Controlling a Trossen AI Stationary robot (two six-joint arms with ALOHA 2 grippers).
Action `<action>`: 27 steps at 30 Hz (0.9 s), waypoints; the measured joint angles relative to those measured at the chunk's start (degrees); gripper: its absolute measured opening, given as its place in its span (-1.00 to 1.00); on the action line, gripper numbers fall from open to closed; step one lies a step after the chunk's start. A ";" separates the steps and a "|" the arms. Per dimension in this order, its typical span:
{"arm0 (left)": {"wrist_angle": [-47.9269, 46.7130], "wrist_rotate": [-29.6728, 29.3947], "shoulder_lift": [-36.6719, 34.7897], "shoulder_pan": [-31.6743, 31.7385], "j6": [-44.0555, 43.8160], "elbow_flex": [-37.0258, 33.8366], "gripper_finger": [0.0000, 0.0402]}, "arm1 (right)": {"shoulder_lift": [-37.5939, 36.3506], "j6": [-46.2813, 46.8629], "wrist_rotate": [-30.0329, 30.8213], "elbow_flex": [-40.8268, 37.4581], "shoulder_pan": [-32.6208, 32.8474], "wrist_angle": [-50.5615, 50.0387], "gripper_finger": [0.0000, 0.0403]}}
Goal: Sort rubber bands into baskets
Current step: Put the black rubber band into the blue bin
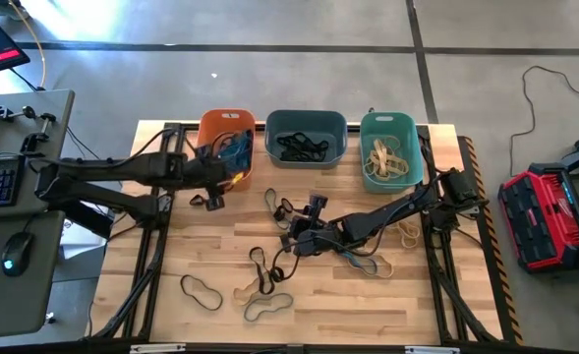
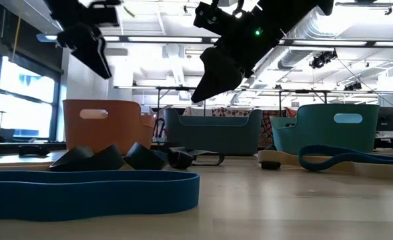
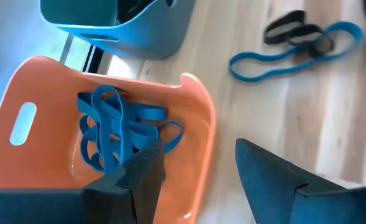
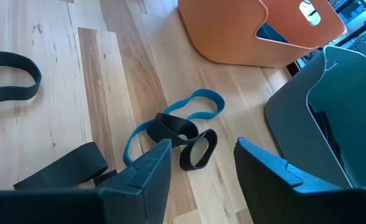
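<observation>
Light wood table (image 1: 368, 305) is seen w/ 3 baskets set along its far edge: orange basket (image 1: 225, 133), slate basket (image 1: 306, 123), teal basket (image 1: 390, 126). Loose rubber bands (image 1: 269, 280) are scattered mid-table & toward near edge: black band (image 1: 202, 292), tan band (image 1: 268, 308), blue band (image 4: 198, 106).

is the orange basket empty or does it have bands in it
Not empty. The left wrist view shows a tangle of blue rubber bands lying inside the orange basket, which stands upright on the table.

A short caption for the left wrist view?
Left gripper open above orange basket holding blue bands.
</observation>
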 joint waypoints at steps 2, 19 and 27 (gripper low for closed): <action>-1.96 -0.98 -0.99 -2.52 -1.56 0.02 -0.05 | 0.00 0.01 0.00 0.00 0.02 -0.02 -0.18; -13.79 -2.27 -2.24 -25.64 -41.31 -7.34 -0.06 | 0.00 -0.18 -0.26 0.00 0.02 -0.01 -0.18; -15.02 -2.18 0.17 -25.35 -48.66 -13.22 -0.09 | 0.00 -0.65 -0.70 0.00 -0.24 0.00 -0.18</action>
